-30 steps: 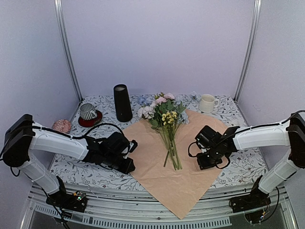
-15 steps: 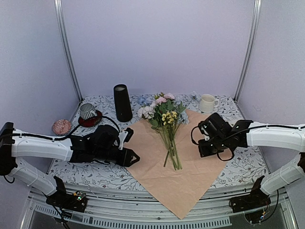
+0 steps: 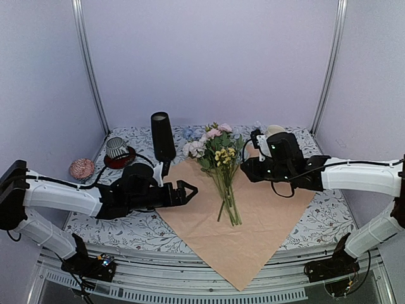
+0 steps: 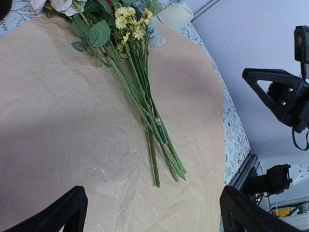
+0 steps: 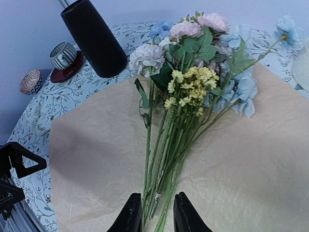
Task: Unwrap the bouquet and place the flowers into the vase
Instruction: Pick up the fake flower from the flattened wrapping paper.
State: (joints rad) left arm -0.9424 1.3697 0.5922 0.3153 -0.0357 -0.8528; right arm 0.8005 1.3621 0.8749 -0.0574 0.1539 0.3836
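On worktop (image 3: 114, 221), paper (image 3: 253, 218) open under loose flowers (image 3: 221, 158) (unwrapping done); vase (image 3: 162, 136) unfilled. Left end effector (image 3: 190, 192) spread wide; right end effector (image 3: 245, 168) narrowly parted, apparently empty.

white arms (image 3: 60, 195), black triangular left pincer (image 3: 188, 192)

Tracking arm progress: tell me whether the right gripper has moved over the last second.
Yes. The right gripper has moved back and leftward, toward the cream mug, now partly hiding it.

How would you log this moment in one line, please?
tan wrapping paper: unfolded flat | flowers: lying on it | vase: upright, no flowers | left gripper: open, empty | right gripper: slightly open over stems
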